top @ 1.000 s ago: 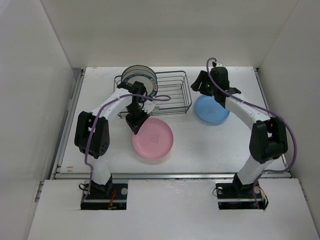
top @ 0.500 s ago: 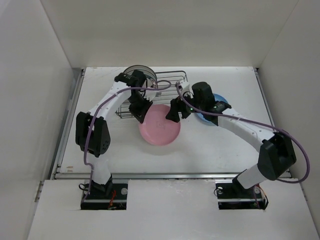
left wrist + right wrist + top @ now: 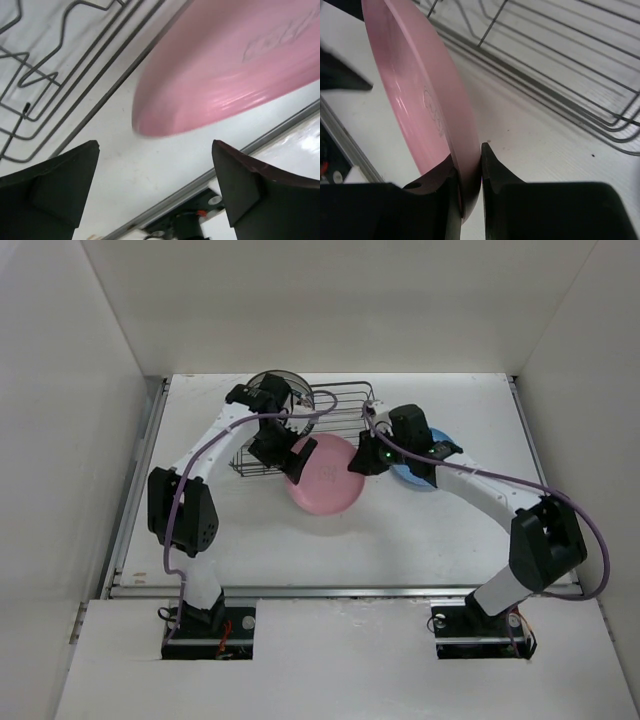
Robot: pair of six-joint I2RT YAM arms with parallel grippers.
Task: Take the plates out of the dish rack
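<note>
The pink plate point(image 3: 325, 475) hangs tilted over the table in front of the dish rack point(image 3: 335, 420). My right gripper point(image 3: 363, 461) is shut on its right rim, and the right wrist view shows both fingers pinching the pink plate point(image 3: 415, 90) at the gripper point(image 3: 469, 170). My left gripper point(image 3: 290, 462) stands open just off the plate's left edge. In the left wrist view the pink plate point(image 3: 235, 60) is beyond the gripper point(image 3: 155, 165), with nothing between the fingers. A light blue plate point(image 3: 410, 477) lies on the table, mostly hidden under my right arm. More plates point(image 3: 272, 386) stand upright in the rack's left end.
The rack's wire dividers point(image 3: 60, 65) lie close to the left gripper, and its wire wall point(image 3: 560, 65) runs just beyond the right gripper. White walls enclose the table on three sides. A metal rail point(image 3: 340, 591) runs along the table's near edge.
My left gripper has let go of the pink plate and opened wide. My right gripper has closed on the plate's right rim. The plate has shifted slightly toward the rack.
</note>
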